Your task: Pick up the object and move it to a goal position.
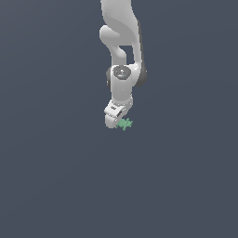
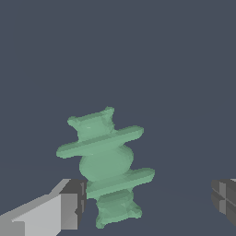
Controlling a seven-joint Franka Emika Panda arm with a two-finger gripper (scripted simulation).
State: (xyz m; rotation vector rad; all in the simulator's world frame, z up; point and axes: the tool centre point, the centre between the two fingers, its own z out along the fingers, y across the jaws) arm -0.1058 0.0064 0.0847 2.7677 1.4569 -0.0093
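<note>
The object [image 1: 124,123] is a tiny light-green piece with spiky edges, lying on the dark grey floor. In the wrist view it [image 2: 106,161] looks like a stack of rounded lumps and flat flanges. My white gripper [image 1: 113,122] is lowered right at it, on the side toward the exterior view's left. In the wrist view the gripper [image 2: 147,203] is open, with its jaws wide apart around the object's lower end. One finger [image 2: 69,207] is close beside the object and the other finger [image 2: 225,198] is well apart from it. Nothing is gripped.
The floor [image 1: 56,176] is a plain dark grey surface all around. The white arm [image 1: 122,46] comes down from the top of the exterior view.
</note>
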